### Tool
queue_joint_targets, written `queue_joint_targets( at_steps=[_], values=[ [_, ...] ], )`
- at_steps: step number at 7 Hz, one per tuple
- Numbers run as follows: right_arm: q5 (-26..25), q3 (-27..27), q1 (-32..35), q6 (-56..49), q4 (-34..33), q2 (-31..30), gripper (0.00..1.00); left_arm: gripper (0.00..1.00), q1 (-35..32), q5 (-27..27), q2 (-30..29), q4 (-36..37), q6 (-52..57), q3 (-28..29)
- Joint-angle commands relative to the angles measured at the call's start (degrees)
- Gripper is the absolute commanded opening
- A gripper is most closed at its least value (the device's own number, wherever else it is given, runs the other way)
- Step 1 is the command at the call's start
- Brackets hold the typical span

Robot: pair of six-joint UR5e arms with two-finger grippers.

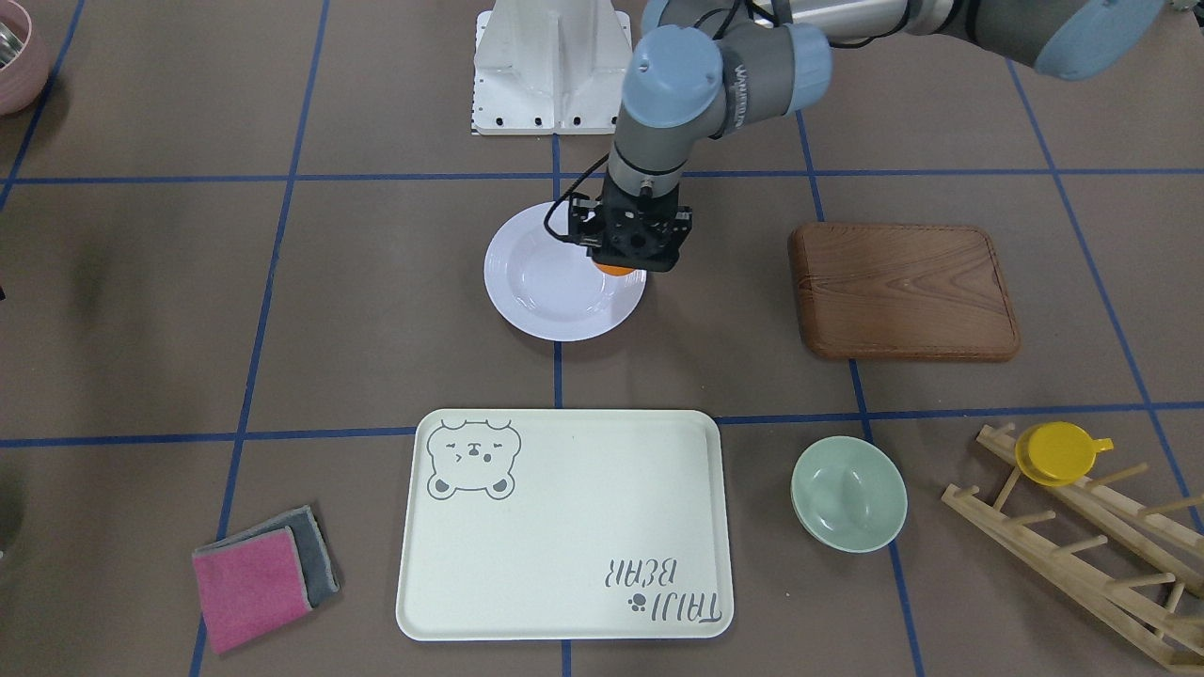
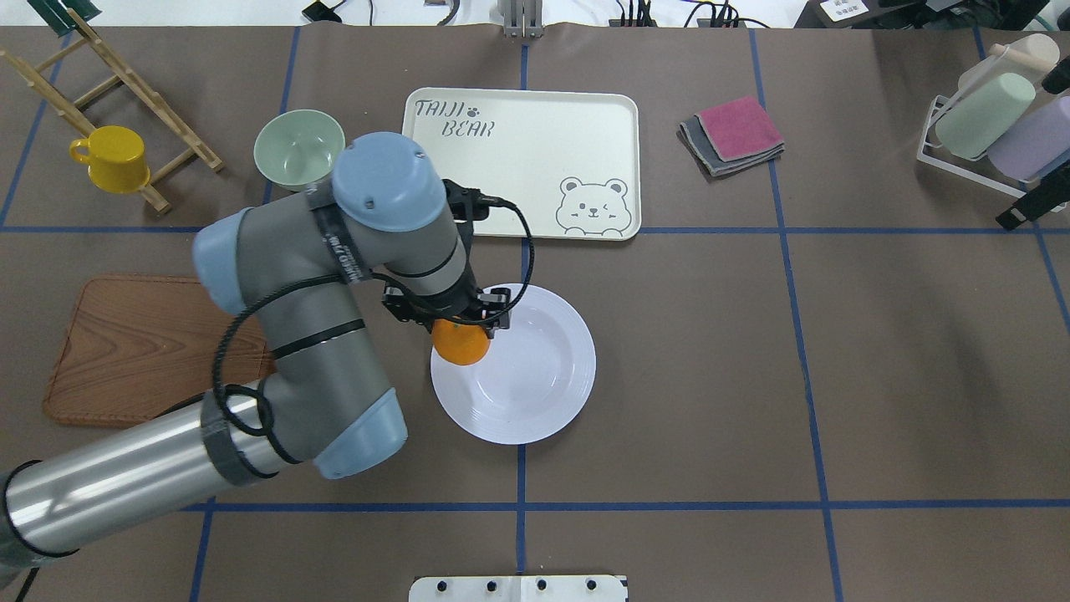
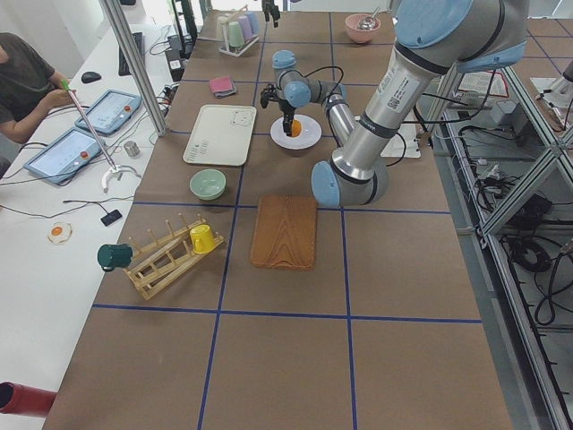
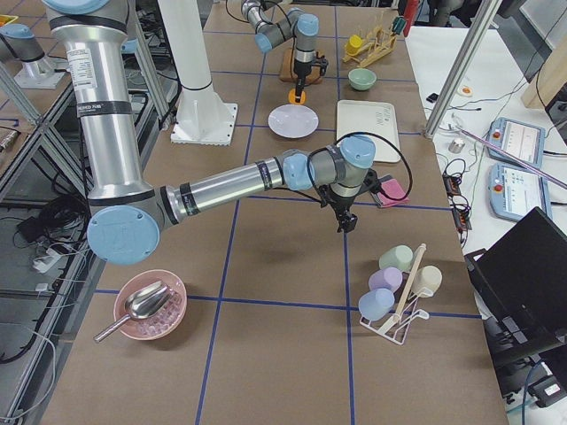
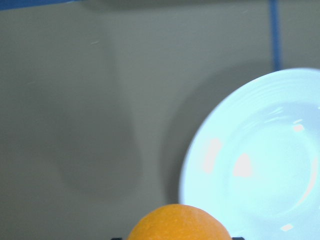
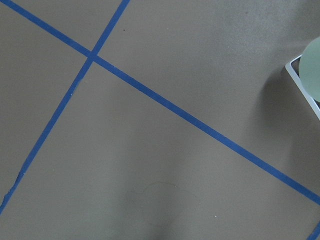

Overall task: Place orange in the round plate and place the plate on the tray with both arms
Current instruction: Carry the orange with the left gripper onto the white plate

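Nearest in the overhead view, the left arm (image 2: pixel 326 376) reaches in over the table (image 2: pixel 710 401). The left gripper (image 2: pixel 456 331) points straight down, jaws closed on the orange (image 2: pixel 460 347). The orange hangs over the rim of the plate (image 2: pixel 535 376) on the robot's left side, outside the sunken centre. Just past the plate lies the tray (image 2: pixel 518 167), apart from it, its bear drawing toward the plate. Farther off, the right gripper (image 4: pixel 345 221) hangs above the table near a rack of cups. Its jaws are open.
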Motion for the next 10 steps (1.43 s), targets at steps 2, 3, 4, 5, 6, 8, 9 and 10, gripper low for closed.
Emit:
queue_joint_targets(
  at_steps=[2, 3, 4, 5, 6, 8, 9, 10],
  values=[
    [0.0, -0.3, -0.5, 0.5, 0.0, 0.4, 1.00, 0.00, 4.1, 3.6, -3.7, -2.1, -0.9, 6.6],
    [-0.1, -0.4, -0.6, 0.5, 0.0, 0.4, 1.00, 0.00, 5.2, 5.3, -3.4, -4.1, -1.0, 7.4],
    [-0.1, -0.4, -0.7, 0.5, 0.0, 0.4, 1.00, 0.32, 6.2, 7.6, -3.6, -6.1, -1.0, 8.9],
    [-0.1, -0.4, -0.7, 0.5, 0.0, 0.4, 1.00, 0.71, 6.2, 7.6, -3.4, -7.3, -0.9, 9.2],
    [-0.1, -0.4, -0.7, 0.5, 0.0, 0.4, 1.00, 0.99, 6.2, 7.7, -3.3, -7.3, -0.8, 9.3],
    [-0.1, -0.2, -1.4, 1.3, 0.1, 0.5, 1.00, 0.99, 5.2, 7.8, -2.9, -7.0, -0.3, 6.9],
    [-0.1, 0.0, -3.4, 6.4, 0.1, 2.4, 1.00, 0.99, 3.3, 7.0, 0.9, -6.6, -0.1, 0.9],
    [0.0, 0.5, -5.2, 13.7, 0.1, 3.2, 0.99, 0.99, 1.9, 6.6, 7.3, -6.5, 2.3, -5.6]
  ],
)
